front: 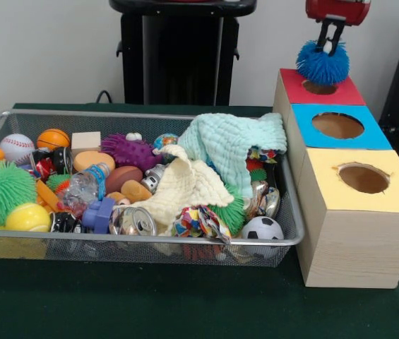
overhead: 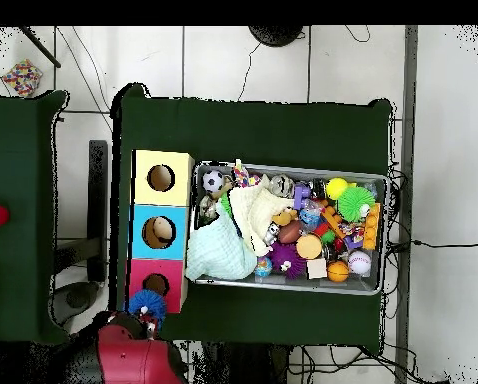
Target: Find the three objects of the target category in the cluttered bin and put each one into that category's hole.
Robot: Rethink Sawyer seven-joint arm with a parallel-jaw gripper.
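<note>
Front view | gripper (front: 330, 44) clamped on blue puffball (front: 323, 65) | red hole (front: 319, 87) just below | bin (front: 150, 240) well off to one side, lower

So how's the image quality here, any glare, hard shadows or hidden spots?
Front view: soft even light, small glints on the silver can, gripper cropped at the top edge. Overhead view: the blue puffball covers part of the red-surround hole.

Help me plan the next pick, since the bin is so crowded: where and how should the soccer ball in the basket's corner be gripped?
Judging by the pictures, grip the soccer ball across its widest middle, coming straight down. It is round and sits tight against the corner of the cluttered bin, with a green spiky toy beside it, so a sideways approach looks blocked.
</note>
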